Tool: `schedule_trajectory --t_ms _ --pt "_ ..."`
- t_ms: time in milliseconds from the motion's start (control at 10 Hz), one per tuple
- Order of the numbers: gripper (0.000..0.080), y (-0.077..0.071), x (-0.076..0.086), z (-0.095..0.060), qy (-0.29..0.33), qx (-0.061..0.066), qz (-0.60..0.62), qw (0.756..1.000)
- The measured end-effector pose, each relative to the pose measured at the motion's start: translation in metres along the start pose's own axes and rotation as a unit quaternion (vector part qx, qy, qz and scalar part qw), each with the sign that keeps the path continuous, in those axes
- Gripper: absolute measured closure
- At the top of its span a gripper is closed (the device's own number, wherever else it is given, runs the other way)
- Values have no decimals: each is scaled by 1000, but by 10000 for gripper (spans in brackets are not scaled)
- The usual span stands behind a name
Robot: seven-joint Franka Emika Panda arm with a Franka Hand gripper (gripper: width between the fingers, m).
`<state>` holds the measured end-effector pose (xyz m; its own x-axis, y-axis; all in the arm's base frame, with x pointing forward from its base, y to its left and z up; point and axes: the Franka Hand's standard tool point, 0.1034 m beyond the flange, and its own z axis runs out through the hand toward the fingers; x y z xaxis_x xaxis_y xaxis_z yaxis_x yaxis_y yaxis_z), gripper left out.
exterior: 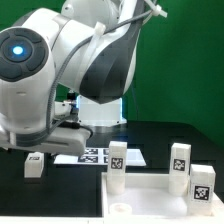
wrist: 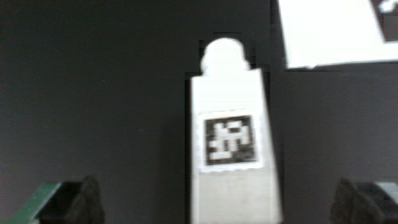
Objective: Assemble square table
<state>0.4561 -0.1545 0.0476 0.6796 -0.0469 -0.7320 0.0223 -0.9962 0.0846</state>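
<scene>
We see jaws spread wide, either side of a white leg (wrist: pixel 228 130) lying untouched between them, black worktop (wrist: pixel 89 90) beneath, other legs (exterior: pixel 180 157) standing upright at the rimmed tabletop (exterior: pixel 150 196), green backdrop (exterior: pixel 185 60) behind the arm (exterior: pixel 90 50)
</scene>
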Motion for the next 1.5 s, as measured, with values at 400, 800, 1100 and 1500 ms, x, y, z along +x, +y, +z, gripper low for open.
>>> schedule_trajectory --t_ms 400,800,1100,1500 --pt "150 2 -1 -6 7 2 0 1000" --pt "150 0 -4 2 -11 15 14 1000" --pt "150 -9 -24 19 -134 65 19 989" --pt "150 -13 -21 20 -132 53 20 990"
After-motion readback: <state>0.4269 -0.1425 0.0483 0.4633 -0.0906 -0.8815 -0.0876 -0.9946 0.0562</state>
